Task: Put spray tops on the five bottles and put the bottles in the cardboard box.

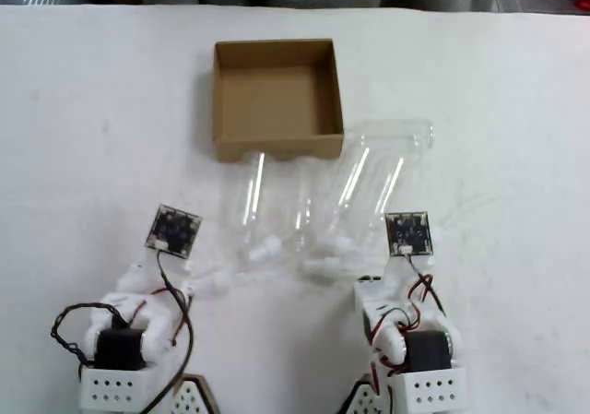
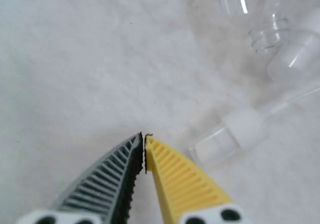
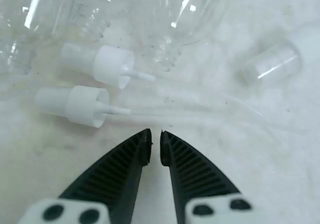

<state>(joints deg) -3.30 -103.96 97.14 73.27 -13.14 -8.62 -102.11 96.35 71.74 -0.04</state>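
The open cardboard box [image 1: 277,96] stands at the table's far middle with nothing visible inside. Several clear bottles [image 1: 369,170] lie on their sides just in front of it, necks toward the arms. White spray tops [image 1: 267,248] lie loose by the necks. In the left wrist view my left gripper [image 2: 144,138] is shut on nothing, with a spray top [image 2: 245,129] lying beside it and a bottle neck [image 2: 265,34] farther off. My right gripper [image 3: 155,136] is shut and holds nothing, just short of two spray tops [image 3: 82,104] [image 3: 112,67] and their thin tubes.
Both arms sit at the near edge, the left arm [image 1: 129,326] and the right arm [image 1: 410,336]. A spray top with a small clear cap [image 3: 272,64] lies apart from the other tops. The white table [image 1: 83,137] spreads wide to either side of the box.
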